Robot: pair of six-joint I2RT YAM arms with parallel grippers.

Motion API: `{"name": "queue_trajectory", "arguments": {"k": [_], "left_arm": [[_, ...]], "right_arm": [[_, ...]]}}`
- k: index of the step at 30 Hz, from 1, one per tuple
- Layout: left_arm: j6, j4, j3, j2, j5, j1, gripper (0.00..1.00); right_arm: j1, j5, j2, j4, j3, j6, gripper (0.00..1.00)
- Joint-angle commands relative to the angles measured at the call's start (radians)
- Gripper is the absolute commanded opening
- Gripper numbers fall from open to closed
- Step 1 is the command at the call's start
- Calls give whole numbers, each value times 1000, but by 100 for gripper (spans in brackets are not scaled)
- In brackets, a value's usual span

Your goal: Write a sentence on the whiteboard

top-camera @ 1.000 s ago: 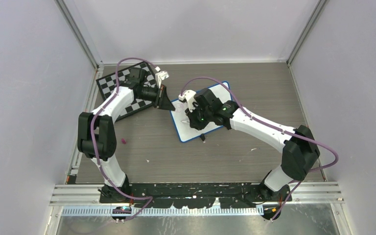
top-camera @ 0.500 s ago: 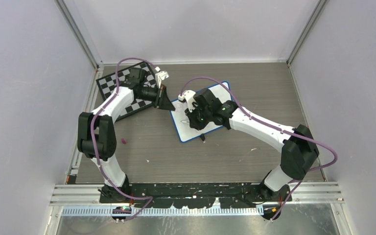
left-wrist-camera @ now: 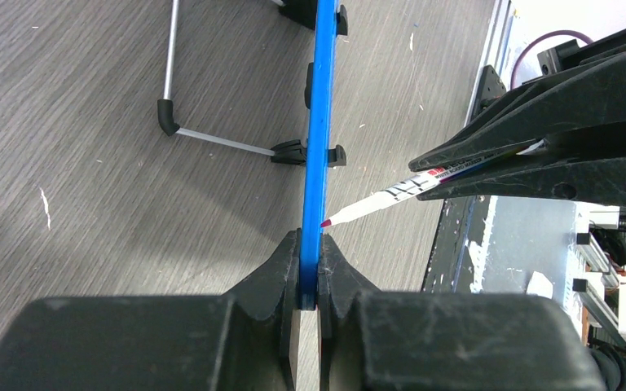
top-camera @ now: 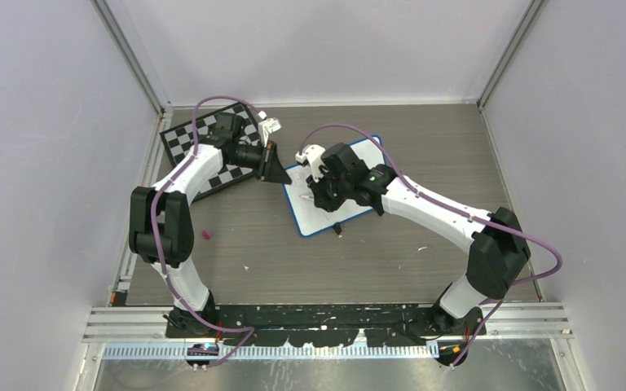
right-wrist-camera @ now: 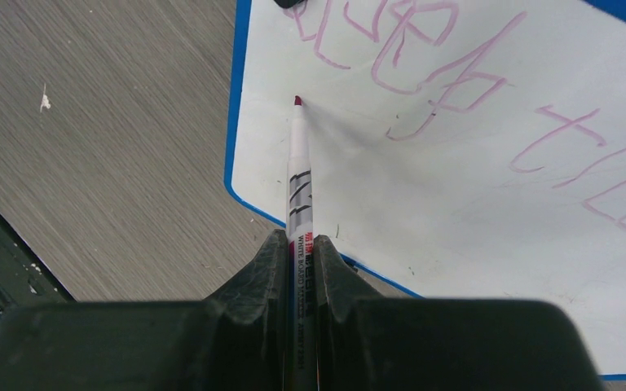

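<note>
Wood-grain table (top-camera: 391, 269) | pale lilac walls (top-camera: 49, 122) | whiteboard (top-camera: 314, 218), chessboard (top-camera: 181, 140) on it

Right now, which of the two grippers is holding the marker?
The right gripper, which is shut on the red-tipped marker. The left gripper instead clamps the whiteboard by its blue frame.

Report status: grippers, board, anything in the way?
Left gripper shut on whiteboard edge. Right gripper shut on marker, red tip close to the white face beside pink writing; contact unclear. Nothing seen blocking the tip.
</note>
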Motion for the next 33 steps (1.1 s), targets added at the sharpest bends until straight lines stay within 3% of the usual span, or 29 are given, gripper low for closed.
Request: {"name": "queue_trajectory", "arguments": {"k": [1, 11, 33], "left_arm": [[16, 19, -8, -5, -12, -4, 0], [21, 16, -8, -2, -12, -4, 0], [29, 10, -8, -5, -20, -5, 0]], "right_arm": [[2, 53, 20, 37, 61, -3, 0], [3, 11, 47, 15, 74, -9, 0], [12, -6, 13, -19, -61, -35, 0]]}}
